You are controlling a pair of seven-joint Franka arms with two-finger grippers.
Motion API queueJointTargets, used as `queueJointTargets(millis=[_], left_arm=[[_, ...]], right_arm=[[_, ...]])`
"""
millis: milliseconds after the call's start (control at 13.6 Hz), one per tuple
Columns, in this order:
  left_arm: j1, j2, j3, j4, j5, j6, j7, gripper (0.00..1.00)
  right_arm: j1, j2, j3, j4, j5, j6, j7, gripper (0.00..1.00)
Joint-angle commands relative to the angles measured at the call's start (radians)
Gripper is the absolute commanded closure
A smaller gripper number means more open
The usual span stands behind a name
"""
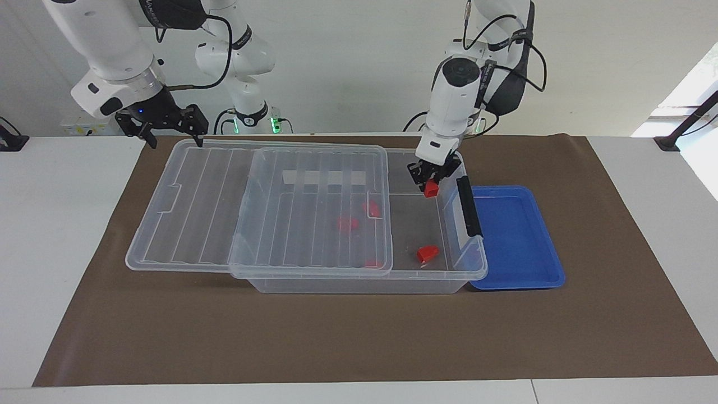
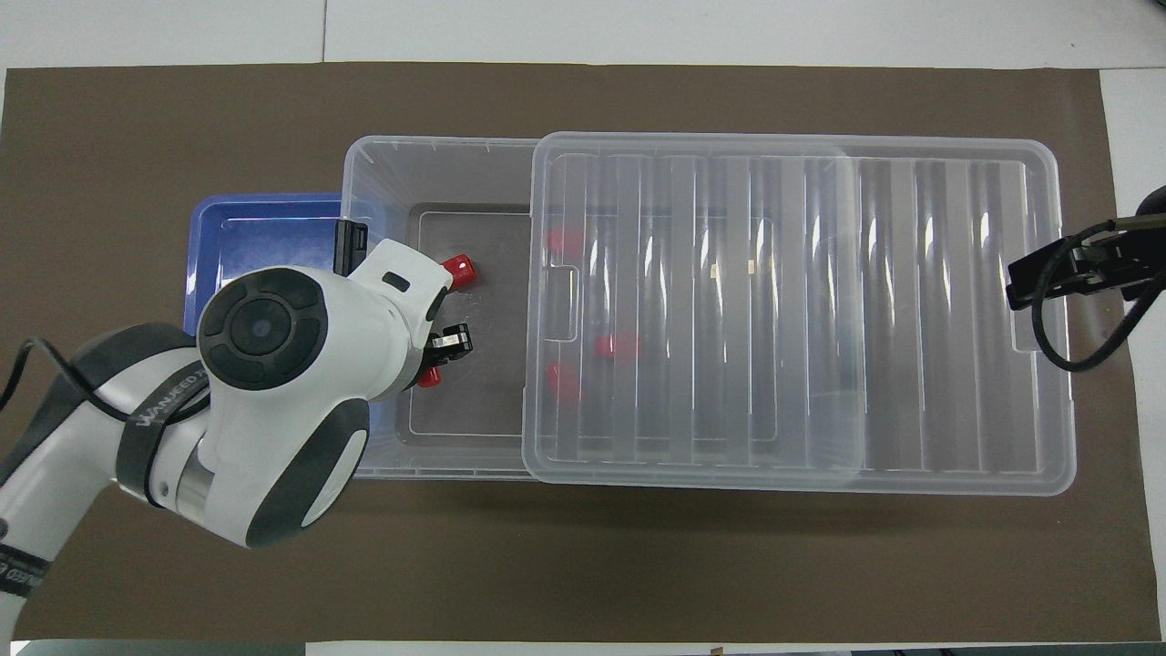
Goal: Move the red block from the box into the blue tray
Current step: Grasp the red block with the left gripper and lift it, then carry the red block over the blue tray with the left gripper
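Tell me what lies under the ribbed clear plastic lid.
Through the ribbed clear plastic lid, three small red plastic blocks show blurred on the floor of the large clear plastic bin; whether more hide there is unclear.

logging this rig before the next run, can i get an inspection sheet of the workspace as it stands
surface: brown mat over a white table.
job's things: box with its clear lid slid toward the right arm's end; blue tray beside the box at the left arm's end, nothing in it; red block held over the box's open end; one loose block on the uncovered floor, others under the lid.
clutter: nothing seen.
grippers: left gripper shut on the red block; right gripper open, over the lid's end.
cables: black cables along both arms.
surroundings: white wall, window at the left arm's end.
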Motion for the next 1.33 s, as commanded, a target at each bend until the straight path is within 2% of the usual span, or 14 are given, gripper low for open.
queueJointTargets(millis=[0, 443, 516, 590, 664, 959, 1107, 1254], left_arm=[[0.091, -0.025, 0.001, 0.032, 0.014, -0.055, 0.116, 1.0], [0.33, 0.003, 0.001, -0.017, 0.014, 0.055, 0.525, 1.0], [0.346, 0.026, 0.001, -0.048, 0.014, 0.101, 0.556, 1.0], [0.357, 0.05, 0.001, -0.075, 0.014, 0.143, 0.57, 1.0], [0.363, 0.078, 0.001, -0.1, 0.014, 0.202, 0.585, 1.0], [0.375, 0.219, 0.0, -0.117, 0.014, 0.356, 0.606, 1.0], [0.375, 0.27, 0.0, -0.121, 0.016, 0.419, 0.613, 1.0], [0.386, 0.327, 0.001, -0.117, 0.014, 0.488, 0.665, 1.0]], right_arm=[[0.0, -0.005, -0.004, -0.002, 0.003, -0.002, 0.018, 0.0], [-0.005, 0.003, -0.045, -0.011, 0.0, 0.099, -0.037, 0.0], [-0.006, 0.011, -0.073, -0.019, 0.002, 0.113, -0.089, 0.23], [-0.006, 0.021, -0.1, -0.025, 0.002, 0.119, -0.144, 0.55], [-0.008, 0.024, -0.128, -0.042, 0.003, 0.129, -0.19, 0.99], [-0.013, 0.024, -0.251, -0.16, 0.02, 0.249, -0.347, 1.0], [-0.013, 0.031, -0.253, -0.206, 0.019, 0.296, -0.31, 1.0], [-0.013, 0.023, -0.245, -0.301, 0.017, 0.372, -0.303, 1.0]])
